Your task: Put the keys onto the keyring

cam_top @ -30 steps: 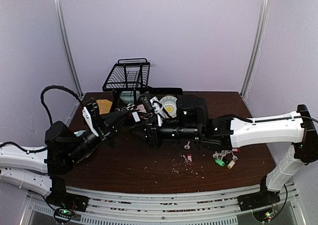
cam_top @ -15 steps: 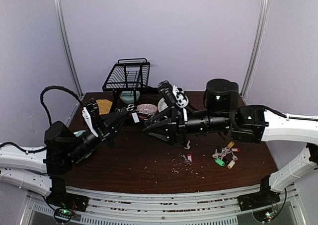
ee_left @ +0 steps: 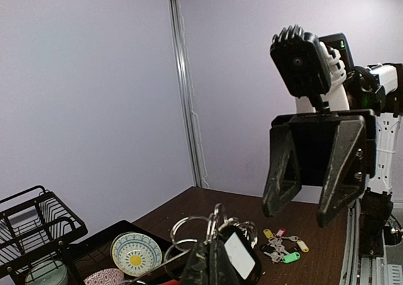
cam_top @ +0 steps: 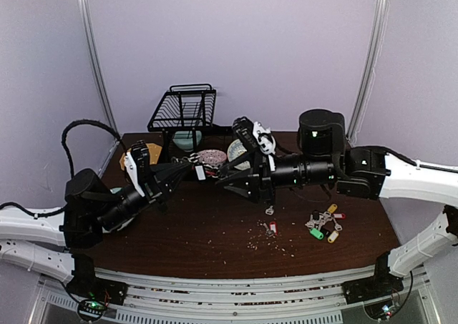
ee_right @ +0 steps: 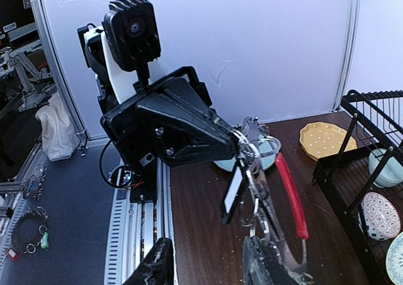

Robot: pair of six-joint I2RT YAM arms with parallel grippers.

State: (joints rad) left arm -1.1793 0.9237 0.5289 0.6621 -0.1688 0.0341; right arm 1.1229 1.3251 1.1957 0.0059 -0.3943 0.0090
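On the left, our left hand [ee_right: 235,137] is pinching the big hoop keyring with one red arc and many little silver rings [ee_right: 291,195]. It is holding the hoop up in the air above the dark brown wooden bench [cam_top: 215,238]. A white tag [ee_right: 232,194] is hanging from it, so maybe one key is on already. Facing it, our right hand [ee_left: 303,211] is hanging spread open, holding nothing. Farther right, the small silver keys with coloured tags [cam_top: 322,227] are lying on the bench. We are thinking most of the job is left.

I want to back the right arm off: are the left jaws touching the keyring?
Touching. The right wrist view shows the left gripper with jaws shut on the keyring, which hangs from their tips.
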